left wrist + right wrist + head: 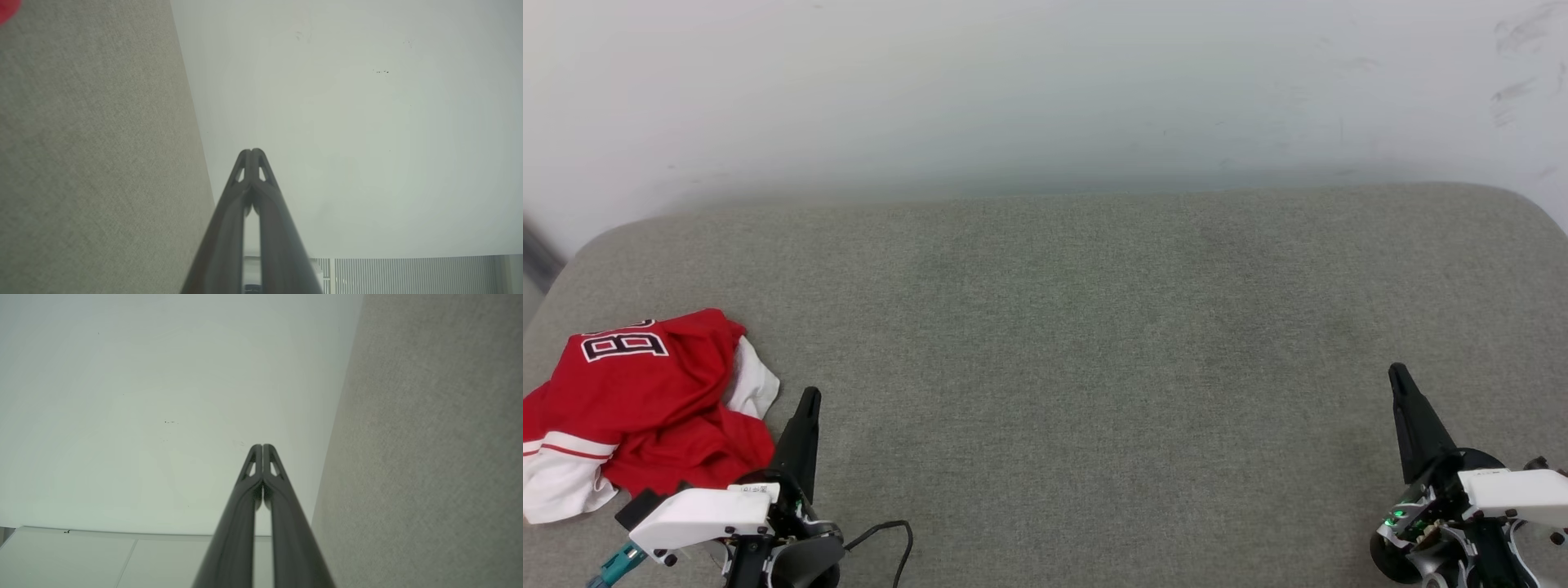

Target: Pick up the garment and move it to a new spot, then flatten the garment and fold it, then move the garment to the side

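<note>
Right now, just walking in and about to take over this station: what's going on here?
Nothing is being handled now. The red garment lies crumpled at the left of the grey cushion. The left gripper sits just beside it and the right gripper far to the right, both with jaws shut and empty. It is not yet flattened or folded.

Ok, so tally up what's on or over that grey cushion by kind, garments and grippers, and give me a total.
Garments: 1, the red jersey T-shirt, crumpled at the cushion's left end.
Grippers: 2, the left gripper beside the shirt and the right gripper at the far right, both shut and holding nothing.
Total: 3
</note>
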Motion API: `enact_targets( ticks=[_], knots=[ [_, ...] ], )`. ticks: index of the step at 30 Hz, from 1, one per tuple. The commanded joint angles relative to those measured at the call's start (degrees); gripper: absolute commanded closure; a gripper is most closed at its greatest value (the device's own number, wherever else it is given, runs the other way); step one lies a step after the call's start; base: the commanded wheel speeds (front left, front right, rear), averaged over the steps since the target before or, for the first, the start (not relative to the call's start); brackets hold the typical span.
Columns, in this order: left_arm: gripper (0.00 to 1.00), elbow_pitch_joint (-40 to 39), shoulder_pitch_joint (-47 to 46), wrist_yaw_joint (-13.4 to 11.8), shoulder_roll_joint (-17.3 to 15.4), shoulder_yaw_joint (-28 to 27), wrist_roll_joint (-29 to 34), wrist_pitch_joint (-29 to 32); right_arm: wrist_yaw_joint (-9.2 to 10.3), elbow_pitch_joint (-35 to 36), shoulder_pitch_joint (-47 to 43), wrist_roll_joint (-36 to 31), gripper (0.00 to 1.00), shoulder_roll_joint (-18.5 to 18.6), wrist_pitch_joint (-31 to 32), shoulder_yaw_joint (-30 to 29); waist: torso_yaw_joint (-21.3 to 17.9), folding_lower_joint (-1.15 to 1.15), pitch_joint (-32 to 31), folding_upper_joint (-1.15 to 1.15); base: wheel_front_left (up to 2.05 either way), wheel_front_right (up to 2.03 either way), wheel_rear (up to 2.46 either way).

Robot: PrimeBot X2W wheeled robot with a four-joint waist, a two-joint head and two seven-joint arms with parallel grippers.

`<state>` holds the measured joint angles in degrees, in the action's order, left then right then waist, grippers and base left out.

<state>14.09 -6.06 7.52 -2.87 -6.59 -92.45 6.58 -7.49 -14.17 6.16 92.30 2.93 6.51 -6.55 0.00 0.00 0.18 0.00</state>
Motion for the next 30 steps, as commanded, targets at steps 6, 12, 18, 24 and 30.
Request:
enact_targets(
  ticks=[6,12,18,24,30],
  knots=[
    [1.0,0.02,-0.41,0.1,0.08,-0.05,0.08,0.1,0.0,0.0,0.2,0.23,1.0,-0.13,-0.06,0.03,0.0,0.0,0.0,0.0,0.0,0.0,0.0],
    [1.0,0.02,-0.41,0.1,0.08,-0.05,0.08,0.1,0.0,0.0,0.2,0.23,1.0,-0.13,-0.06,0.03,0.0,0.0,0.0,0.0,0.0,0.0,0.0],
    [0.0,0.58,0.32,-0.02,0.07,0.1,-0.01,-0.03,0.0,-0.54,-0.36,-0.02,0.0,-0.01,-0.02,0.03,0.0,0.0,0.0,0.0,0.0,0.0,0.0],
    [0.0,0.1,0.9,-0.02,0.14,1.49,0.27,-1.33,0.01,-0.27,-1.23,-0.55,0.0,-0.03,-1.41,1.12,0.02,0.0,0.02,0.0,0.0,0.0,0.0],
    [0.0,-1.51,0.83,-0.02,0.12,2.85,0.76,-2.8,0.0,1.24,-1.54,-1.04,0.0,-0.03,-2.86,2.11,0.13,0.0,-0.02,0.0,0.0,0.0,0.0]
  ],
)
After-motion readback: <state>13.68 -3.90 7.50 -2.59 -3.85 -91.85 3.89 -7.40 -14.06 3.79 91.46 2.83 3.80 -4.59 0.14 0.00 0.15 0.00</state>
